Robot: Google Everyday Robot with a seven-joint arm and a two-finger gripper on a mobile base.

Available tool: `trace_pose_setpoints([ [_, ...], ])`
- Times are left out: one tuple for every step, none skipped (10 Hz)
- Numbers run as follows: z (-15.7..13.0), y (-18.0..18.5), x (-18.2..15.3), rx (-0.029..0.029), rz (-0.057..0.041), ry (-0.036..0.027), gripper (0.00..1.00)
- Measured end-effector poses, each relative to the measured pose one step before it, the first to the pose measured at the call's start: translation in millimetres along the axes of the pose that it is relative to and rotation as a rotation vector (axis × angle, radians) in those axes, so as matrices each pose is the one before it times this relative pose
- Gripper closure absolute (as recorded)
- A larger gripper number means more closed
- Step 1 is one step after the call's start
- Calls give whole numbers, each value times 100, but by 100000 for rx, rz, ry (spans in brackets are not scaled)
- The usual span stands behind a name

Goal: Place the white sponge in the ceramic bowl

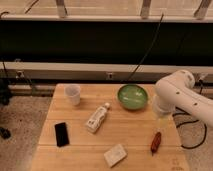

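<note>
— Looking for the gripper (161, 112): found low under the white arm (176, 92), over the table's (131, 129) right edge, just right of the bowl (133, 96) and behind a brown thing (156, 142). Stood wide open, held nothing.

— And the sponge (115, 155)?

— Lay flat near the front edge, a little right of centre, skewed to that edge. Sat well apart from the gripper and from the bowl.

— Judged, then, as a reach already begun. How best done?

— Needed bringing toward the front edge and the table's middle, passing clear of the brown thing. Needed a turn at the wrist, to set the jaws across the short side rather than the long one. Called for a straight drop from above, nearly to the wood, given so flat a block with little to bite on. Asked for a gentle squeeze as well: looked soft, likely to buckle.

— Risks?

— Might have shoved it off the front edge if brought in askew. Noted bottle (97, 118), cup (73, 94) and phone (61, 134) off at the left of the view, out of the path back to the bowl.
</note>
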Motion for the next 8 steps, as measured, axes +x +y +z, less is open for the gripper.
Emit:
trace_pose_setpoints([
  [498, 455, -960, -68, -4999, -282, 20],
  [275, 96, -702, 19, -2653, -287, 20],
  [314, 316, -540, -207, -3532, 3, 20],
  [53, 400, -259, -108, -6037, 80, 20],
  [290, 415, -278, -102, -4666, 104, 20],
  [255, 235, -415, -135, -2998, -11, 20],
  [409, 89, -902, 40, -4948, -218, 20],
  [89, 20, -211, 28, -1066, 46, 20],
])
